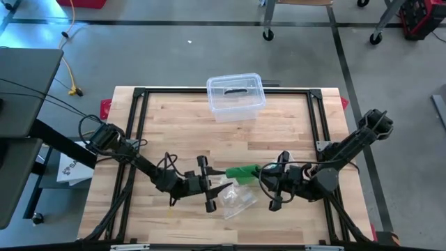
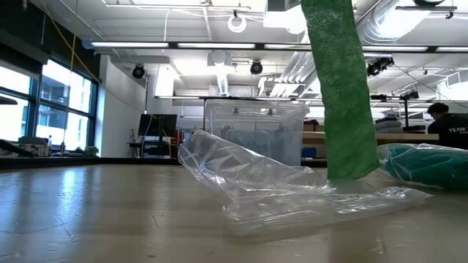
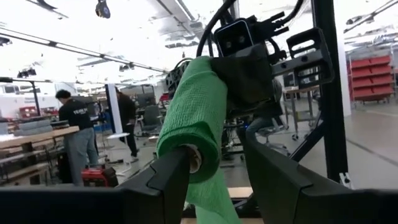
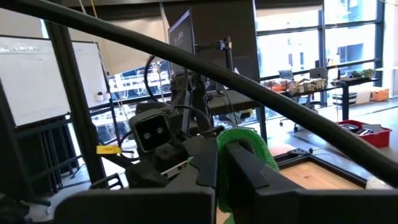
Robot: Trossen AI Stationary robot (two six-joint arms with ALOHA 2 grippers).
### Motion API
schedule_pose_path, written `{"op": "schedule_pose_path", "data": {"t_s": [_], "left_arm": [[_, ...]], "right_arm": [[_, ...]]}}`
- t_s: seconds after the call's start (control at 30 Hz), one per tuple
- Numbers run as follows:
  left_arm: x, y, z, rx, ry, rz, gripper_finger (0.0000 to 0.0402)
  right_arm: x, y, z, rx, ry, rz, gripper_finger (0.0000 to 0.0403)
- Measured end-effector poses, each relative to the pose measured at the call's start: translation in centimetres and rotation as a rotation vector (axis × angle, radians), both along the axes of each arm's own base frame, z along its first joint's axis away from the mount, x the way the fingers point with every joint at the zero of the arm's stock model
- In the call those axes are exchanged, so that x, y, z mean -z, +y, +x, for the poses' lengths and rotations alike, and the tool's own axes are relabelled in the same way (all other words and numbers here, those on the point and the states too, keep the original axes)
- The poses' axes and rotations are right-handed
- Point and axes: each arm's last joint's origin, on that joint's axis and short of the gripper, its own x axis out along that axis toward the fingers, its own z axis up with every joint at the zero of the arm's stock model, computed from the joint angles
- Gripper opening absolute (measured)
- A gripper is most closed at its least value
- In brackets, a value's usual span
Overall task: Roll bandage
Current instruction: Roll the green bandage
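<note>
I am holding the green bandage (image 1: pixel 242 170) in my right end effector above the near middle of the wooden surface (image 1: pixel 181 125). My left end effector (image 3: pixel 211 171) is part open at the roll's end, not yet gripping it. My right end effector (image 4: pixel 217 163) is pinching the bandage shut, its fingers hiding only its end. A crumpled clear plastic bag (image 2: pixel 263 183) is lying below; in the low view the strip's upper end is running out of frame.

Plenty of bare table (image 1: pixel 174 125) for me on the left and right. Clear tub (image 1: pixel 235 96) blocks the far middle, and the crumpled plastic bag (image 1: pixel 235 199) clutters the near middle under both grippers.
</note>
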Motion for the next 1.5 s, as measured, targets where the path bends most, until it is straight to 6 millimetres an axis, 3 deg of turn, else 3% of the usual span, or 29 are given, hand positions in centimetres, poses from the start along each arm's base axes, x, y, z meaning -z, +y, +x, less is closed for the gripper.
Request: {"op": "schedule_pose_path", "data": {"t_s": [0.2,0.47,0.8,0.97,1.23,1.37,1.43,1.5], "left_arm": [[-0.2,0.2,0.2,0.009,-0.015,-0.016,0.013],[-1.1,-1.4,-1.3,-0.053,0.006,0.078,0.0012],[-5.1,-3.0,-5.3,-0.154,0.013,0.131,0.0005],[-6.8,-3.4,-7.1,-0.119,0.016,0.154,0.0005],[-7.1,-3.8,-7.7,-0.087,0.025,0.147,0.0005],[-7.0,-3.9,-7.7,-0.083,0.03,0.148,0.0005],[-7.0,-3.9,-7.7,-0.086,0.033,0.153,0.0005],[-7.0,-3.8,-7.7,-0.095,0.038,0.16,0.0005]], "right_arm": [[0.1,0.1,0.0,-0.037,0.001,0.006,0.0004],[0.8,0.5,0.0,-0.051,0.059,-0.044,0.0021],[2.2,0.6,0.1,-0.049,0.194,-0.186,0.0173],[4.7,0.2,0.3,-0.066,0.352,-0.162,0.0209],[9.7,0.1,3.9,-0.039,0.452,-0.18,0.0213],[11.4,-0.5,5.3,-0.03,0.459,-0.097,0.021],[12.0,-0.5,5.6,-0.075,0.465,-0.034,0.019],[12.5,-0.3,6.0,-0.137,0.467,0.029,0.0147]]}}
